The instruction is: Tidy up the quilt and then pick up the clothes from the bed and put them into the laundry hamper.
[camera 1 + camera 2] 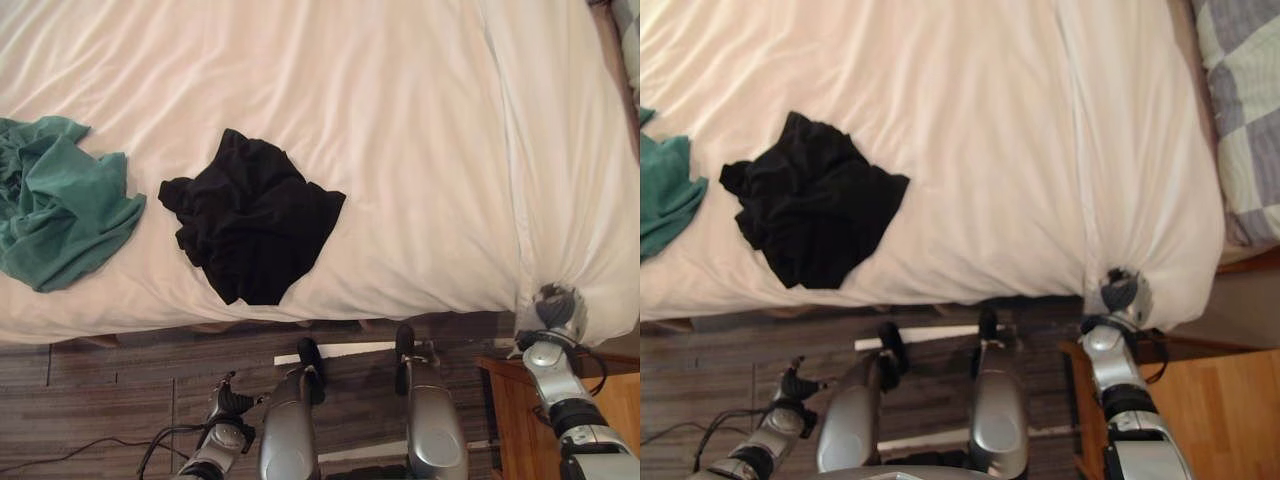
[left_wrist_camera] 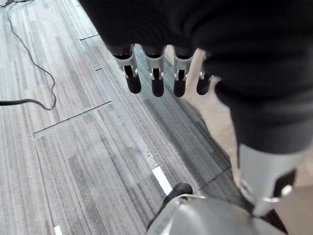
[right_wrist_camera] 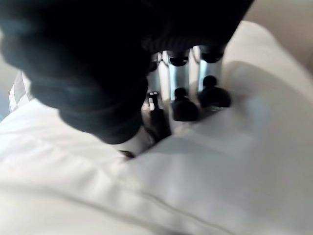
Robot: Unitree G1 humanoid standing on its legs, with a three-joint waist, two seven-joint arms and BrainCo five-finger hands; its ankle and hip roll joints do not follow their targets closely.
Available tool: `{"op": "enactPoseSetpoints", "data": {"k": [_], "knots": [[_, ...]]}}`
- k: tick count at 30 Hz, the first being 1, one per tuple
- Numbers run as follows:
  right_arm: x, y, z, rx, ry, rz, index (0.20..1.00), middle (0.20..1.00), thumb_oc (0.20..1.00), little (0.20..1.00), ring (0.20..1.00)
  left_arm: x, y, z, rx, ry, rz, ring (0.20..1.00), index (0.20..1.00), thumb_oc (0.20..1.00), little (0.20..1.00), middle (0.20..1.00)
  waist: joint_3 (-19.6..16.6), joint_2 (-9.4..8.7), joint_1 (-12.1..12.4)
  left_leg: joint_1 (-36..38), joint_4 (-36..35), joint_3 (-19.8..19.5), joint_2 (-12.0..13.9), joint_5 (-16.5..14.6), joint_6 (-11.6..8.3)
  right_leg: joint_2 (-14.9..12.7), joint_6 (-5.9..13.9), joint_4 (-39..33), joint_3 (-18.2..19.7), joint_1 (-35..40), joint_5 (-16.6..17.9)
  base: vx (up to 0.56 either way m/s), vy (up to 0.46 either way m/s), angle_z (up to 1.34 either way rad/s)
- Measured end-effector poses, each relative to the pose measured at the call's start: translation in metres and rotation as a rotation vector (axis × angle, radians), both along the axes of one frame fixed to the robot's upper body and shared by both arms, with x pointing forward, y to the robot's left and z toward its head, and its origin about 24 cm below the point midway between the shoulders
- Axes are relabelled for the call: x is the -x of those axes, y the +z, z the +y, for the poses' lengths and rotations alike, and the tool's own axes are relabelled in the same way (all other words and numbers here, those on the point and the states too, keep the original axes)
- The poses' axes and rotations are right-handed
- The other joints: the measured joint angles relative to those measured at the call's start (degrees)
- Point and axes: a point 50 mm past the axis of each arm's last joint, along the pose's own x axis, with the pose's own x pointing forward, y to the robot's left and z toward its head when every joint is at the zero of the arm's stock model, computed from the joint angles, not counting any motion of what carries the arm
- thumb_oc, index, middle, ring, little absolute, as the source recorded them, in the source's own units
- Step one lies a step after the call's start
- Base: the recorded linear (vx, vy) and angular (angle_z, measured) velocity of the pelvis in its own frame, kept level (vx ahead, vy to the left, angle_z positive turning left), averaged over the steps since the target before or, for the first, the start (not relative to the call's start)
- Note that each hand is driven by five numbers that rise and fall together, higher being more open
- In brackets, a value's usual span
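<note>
Right hand (image 1: 556, 308) grips the white quilt's (image 1: 400, 150) corner, black crumpled garment (image 1: 250, 218) and teal garment (image 1: 60, 200) far leftward; left hand (image 2: 156, 73) hangs relaxed, empty.

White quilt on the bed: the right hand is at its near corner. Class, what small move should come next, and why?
Probably a short pull of the corner outward to flatten it. The right hand has its fingers curled into the white quilt, which bunches there. The black garment and crumpled green garment lie on it; the left hand hangs open over the floor.
</note>
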Motion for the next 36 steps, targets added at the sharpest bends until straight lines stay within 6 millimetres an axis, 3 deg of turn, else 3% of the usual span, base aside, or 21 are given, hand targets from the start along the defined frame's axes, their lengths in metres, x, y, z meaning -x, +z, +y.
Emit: {"op": "enactPoseSetpoints", "data": {"k": [1,2,4,5,6,10,12,13,15,17,18,21,23,27,29,31,32,33,34,35,36], "knots": [[0.008,-0.009,-0.002,-0.027,-0.010,0.046,0.200,0.200,0.200,0.200,0.200,0.000,0.000,-0.001,0.000,0.002,0.000,1.000,1.000,1.000,1.000,1.000,0.0,0.03,0.0,0.7,-0.5,-0.1,-0.1,0.1,-0.04,0.0,0.12,-1.0,-0.3,1.1,0.1,0.10,0.112,0.17],[0.037,-0.045,0.004,-0.115,-0.006,0.246,0.200,0.200,0.200,0.200,0.200,0.001,-0.003,-0.007,0.016,0.004,0.006,1.000,1.000,1.000,1.000,1.000,-0.1,0.08,0.1,3.4,-2.7,-0.7,-0.9,0.8,0.43,-0.3,1.14,-3.4,-1.3,4.4,0.9,0.11,0.114,0.24],[0.093,-0.091,0.022,-0.256,-0.015,0.503,0.200,0.200,0.200,0.200,0.200,0.004,-0.006,-0.015,0.038,-0.001,0.021,1.000,1.000,1.000,1.000,1.000,-0.7,0.30,0.2,8.2,-7.7,-1.4,-2.7,1.7,0.50,-1.1,1.80,-8.1,-3.3,10.3,2.1,0.10,0.114,0.34],[0.122,-0.107,0.031,-0.314,-0.018,0.605,0.266,0.266,0.266,0.266,0.266,0.009,-0.010,-0.020,0.051,-0.002,0.036,1.000,1.000,1.000,1.000,1.000,-2.2,1.10,0.0,9.3,-10.0,-1.7,-3.1,2.6,0.57,-1.3,2.04,-10.0,-3.8,11.3,2.5,0.08,0.100,0.22],[0.148,-0.117,0.037,-0.362,-0.024,0.683,1.000,1.000,1.000,1.000,1.000,0.010,-0.011,-0.025,0.064,-0.015,0.039,1.000,1.000,1.000,1.000,1.000,-3.8,2.06,0.1,10.0,-11.7,-1.8,-3.7,2.8,0.34,-1.4,2.19,-11.1,-4.5,12.1,3.0,0.08,0.118,0.14],[0.182,-0.129,0.043,-0.441,-0.005,0.827,1.000,1.000,1.000,1.000,1.000,0.011,-0.012,-0.027,0.077,-0.042,0.062,1.000,1.000,1.000,1.000,1.000,-6.9,1.99,0.2,14.3,-17.2,-2.6,-5.8,5.1,1.43,-3.2,3.02,-12.1,-7.5,15.2,3.7,0.00,0.016,0.18],[0.164,-0.127,0.052,-0.382,0.185,0.871,1.000,1.000,1.000,1.000,1.000,0.011,-0.011,-0.021,0.071,-0.077,0.080,1.000,1.000,1.000,1.000,1.000,-9.5,1.03,1.9,16.7,-21.1,-4.6,-6.0,7.3,1.43,-2.4,2.64,-11.9,-13.3,16.4,3.7,0.03,-0.008,0.31],[0.161,-0.127,0.056,-0.375,0.232,0.871,1.000,1.000,1.000,1.000,1.000,0.011,-0.011,-0.018,0.064,-0.096,0.090,1.000,1.000,1.000,1.000,1.000,-10.4,1.16,1.5,17.2,-22.4,-5.9,-5.4,8.0,1.53,-1.8,2.61,-11.5,-13.5,16.3,3.0,0.08,0.004,0.63],[0.128,-0.118,0.066,-0.362,0.319,0.773,1.000,1.000,1.000,1.000,1.000,0.018,-0.010,-0.004,0.025,-0.106,0.118,1.000,1.000,1.000,1.000,1.000,-12.9,0.71,2.7,17.1,-24.7,-7.2,-4.5,9.2,1.35,1.5,2.44,-10.9,-10.3,14.8,1.0,0.06,0.005,0.49],[0.101,-0.107,0.066,-0.329,0.367,0.695,1.000,1.000,1.000,1.000,1.000,0.022,-0.013,-0.003,0.014,-0.103,0.155,1.000,1.000,1.000,1.000,1.000,-13.4,1.17,4.4,16.7,-22.1,-9.0,-3.9,9.8,-0.38,3.0,0.47,-13.2,-10.8,17.6,0.0,0.00,0.029,0.45],[0.093,-0.104,0.065,-0.294,0.401,0.691,1.000,1.000,1.000,1.000,1.000,0.019,-0.013,-0.006,0.028,-0.091,0.150,1.000,1.000,1.000,1.000,1.000,-13.2,1.17,4.7,14.6,-17.5,-9.3,-3.8,8.9,-2.80,2.7,-0.36,-14.2,-11.0,18.9,-0.3,0.00,0.069,0.58],[0.081,-0.099,0.061,-0.231,0.444,0.703,1.000,1.000,1.000,1.000,1.000,0.022,-0.015,-0.007,0.040,-0.060,0.157,1.000,1.000,1.000,1.000,1.000,-12.9,1.33,6.8,11.4,-10.8,-6.1,-3.6,6.1,-5.91,0.2,-1.86,-13.0,-11.4,18.8,1.5,0.05,0.249,0.24],[0.081,-0.097,0.055,-0.208,0.446,0.709,1.000,1.000,1.000,1.000,1.000,0.028,-0.019,-0.013,0.048,-0.064,0.175,1.000,1.000,1.000,1.000,1.000,-12.9,1.78,5.9,10.1,-8.2,-3.6,-0.2,3.9,-4.49,-0.2,-1.81,-15.5,-12.9,20.2,2.6,0.18,0.549,0.04],[0.097,-0.102,0.047,-0.193,0.442,0.773,1.000,1.000,1.000,1.000,1.000,0.018,-0.016,-0.023,0.065,-0.084,0.131,1.000,1.000,1.000,1.000,1.000,-13.6,2.01,4.7,14.0,-19.3,-9.6,10.4,5.7,-6.03,-0.5,-0.56,-16.0,-10.1,19.1,3.0,0.05,0.488,-0.05],[0.108,-0.103,0.037,-0.204,0.398,0.786,1.000,1.000,1.000,1.000,1.000,0.016,-0.018,-0.037,0.087,-0.121,0.126,1.000,1.000,1.000,1.000,1.000,-13.8,2.47,4.4,15.0,-20.6,-10.9,13.5,6.1,-6.56,-1.6,0.83,-15.6,-8.4,18.8,3.7,0.05,0.666,-0.03],[0.127,-0.105,0.016,-0.172,0.345,0.867,1.000,1.000,1.000,1.000,1.000,0.018,-0.022,-0.058,0.128,-0.164,0.130,1.000,1.000,1.000,1.000,1.000,-14.9,3.77,4.2,18.4,-20.9,-12.3,13.6,5.2,-6.18,-4.0,4.41,-15.4,-6.7,18.7,5.0,0.10,0.575,-0.26],[0.133,-0.108,0.015,-0.204,0.300,0.867,1.000,1.000,1.000,1.000,1.000,0.017,-0.022,-0.056,0.110,-0.189,0.139,1.000,1.000,1.000,1.000,1.000,-15.3,2.47,4.6,19.1,-20.4,-12.0,11.3,7.7,-12.05,-7.2,6.83,-16.1,-6.8,19.5,6.7,0.01,0.760,-0.31],[0.143,-0.115,0.026,-0.243,0.300,0.887,1.000,1.000,1.000,1.000,1.000,0.013,-0.020,-0.050,0.088,-0.198,0.135,1.000,1.000,1.000,1.000,1.000,-15.7,-0.16,4.1,18.9,-19.4,-11.4,8.1,6.7,-11.26,-9.6,5.55,-16.1,-6.6,19.2,7.9,-0.06,0.785,-0.44],[0.150,-0.123,0.051,-0.318,0.325,0.880,1.000,1.000,1.000,1.000,1.000,0.009,-0.015,-0.034,0.030,-0.217,0.134,1.000,1.000,1.000,1.000,1.000,-15.9,-2.51,4.9,18.8,-16.6,-8.6,5.2,4.8,-10.20,-12.4,1.41,-14.2,-8.1,15.7,16.2,-0.06,0.438,-0.65],[0.142,-0.120,0.052,-0.307,0.303,0.847,1.000,1.000,1.000,1.000,1.000,0.014,-0.016,-0.031,0.015,-0.231,0.151,1.000,1.000,1.000,1.000,1.000,-15.7,-1.88,5.5,19.0,-16.3,-6.1,5.5,4.7,-9.00,-14.0,0.80,-13.2,-10.5,14.3,17.9,-0.04,0.425,-1.06],[0.143,-0.120,0.052,-0.309,0.302,0.844,1.000,1.000,1.000,1.000,1.000,0.020,-0.017,-0.024,-0.009,-0.244,0.172,1.000,1.000,1.000,1.000,1.000,-16.0,-2.47,5.4,19.7,-15.8,-3.5,4.2,3.7,-6.94,-15.9,-0.85,-12.8,-16.5,13.1,22.7,0.00,0.380,-0.91]]}}
